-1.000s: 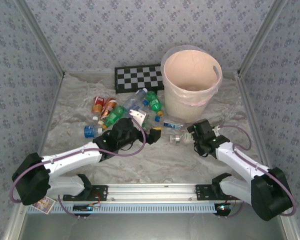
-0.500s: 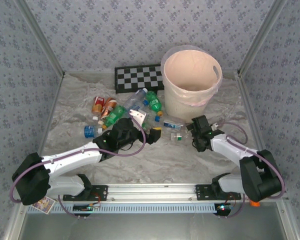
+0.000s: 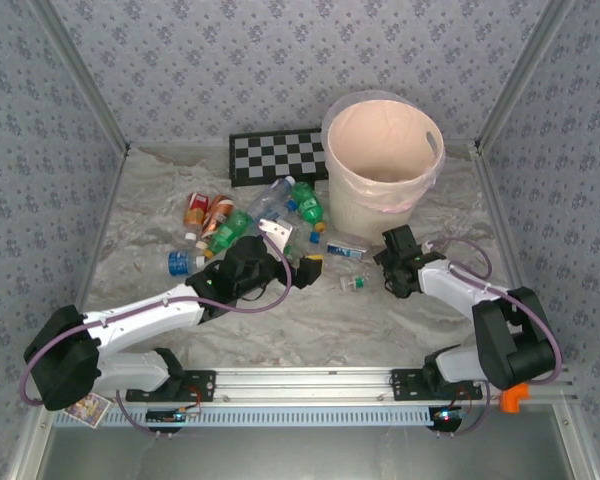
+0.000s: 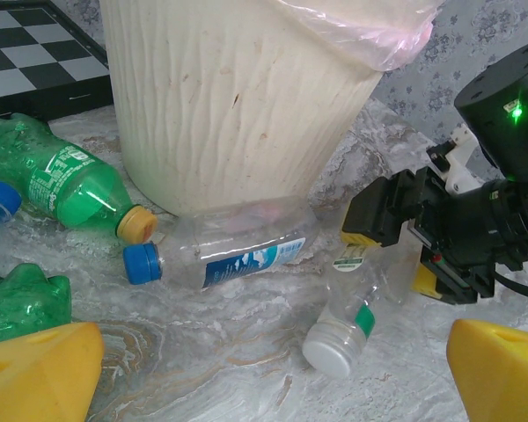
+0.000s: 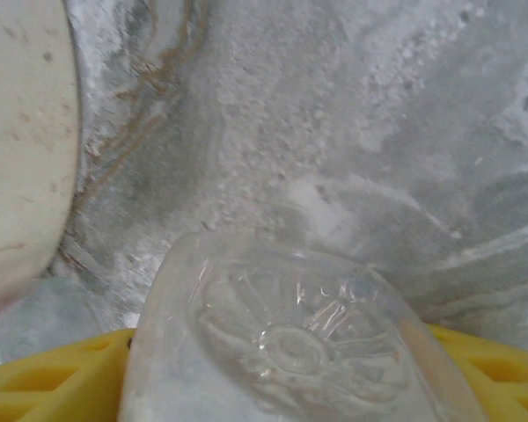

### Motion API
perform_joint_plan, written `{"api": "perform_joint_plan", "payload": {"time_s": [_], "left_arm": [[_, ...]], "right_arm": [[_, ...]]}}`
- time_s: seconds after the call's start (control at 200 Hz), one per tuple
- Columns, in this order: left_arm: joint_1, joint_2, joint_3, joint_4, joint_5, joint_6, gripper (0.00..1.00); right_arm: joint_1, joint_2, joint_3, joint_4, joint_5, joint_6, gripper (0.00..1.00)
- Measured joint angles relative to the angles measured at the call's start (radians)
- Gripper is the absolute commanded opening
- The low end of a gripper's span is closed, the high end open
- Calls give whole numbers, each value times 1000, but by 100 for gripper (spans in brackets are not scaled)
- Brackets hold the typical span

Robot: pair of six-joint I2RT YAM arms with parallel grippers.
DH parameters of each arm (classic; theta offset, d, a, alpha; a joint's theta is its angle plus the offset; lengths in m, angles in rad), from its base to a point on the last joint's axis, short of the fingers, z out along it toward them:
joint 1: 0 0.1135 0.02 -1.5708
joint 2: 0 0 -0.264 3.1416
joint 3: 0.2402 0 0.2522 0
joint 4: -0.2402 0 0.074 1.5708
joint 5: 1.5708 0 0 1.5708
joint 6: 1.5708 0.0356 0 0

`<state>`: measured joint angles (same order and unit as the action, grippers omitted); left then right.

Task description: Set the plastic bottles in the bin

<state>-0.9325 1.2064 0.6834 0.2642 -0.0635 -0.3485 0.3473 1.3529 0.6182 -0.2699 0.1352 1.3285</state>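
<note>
— Right gripper point(image 3: 380, 273) straddles the clear bottle point(image 4: 352, 303) at its base, fingers against both sides. You can't tell whether it's truly pinched.
— Where's that bottle?
— Lying on the desk, just beside the bin point(image 3: 370, 205). You're at the grasp; next, I'd judge, clamp firmly, lift above the rim, release inside.

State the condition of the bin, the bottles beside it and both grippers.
bin: upright, lined, no bottle seen inside
blue-label bottle: lying at the bin's foot, capped
yellow-capped green bottle: lying, capped
small clear bottle: lying, white cap on
left gripper: open, empty
right gripper: fingers either side of small clear bottle's base, grip unclear
</note>
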Motion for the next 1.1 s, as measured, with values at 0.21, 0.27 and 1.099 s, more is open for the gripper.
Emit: {"api": "perform_joint_plan", "payload": {"time_s": [0.21, 0.27, 1.099], "left_arm": [[0, 2, 0, 0, 3, 0, 100], [0, 4, 0, 0, 3, 0, 100], [10, 6, -12, 0, -101, -27, 100]], "right_arm": [[16, -62, 1, 14, 39, -48, 58], [22, -90, 2, 3, 53, -60, 58], [100, -531, 351, -341, 356, -412, 56]]}}
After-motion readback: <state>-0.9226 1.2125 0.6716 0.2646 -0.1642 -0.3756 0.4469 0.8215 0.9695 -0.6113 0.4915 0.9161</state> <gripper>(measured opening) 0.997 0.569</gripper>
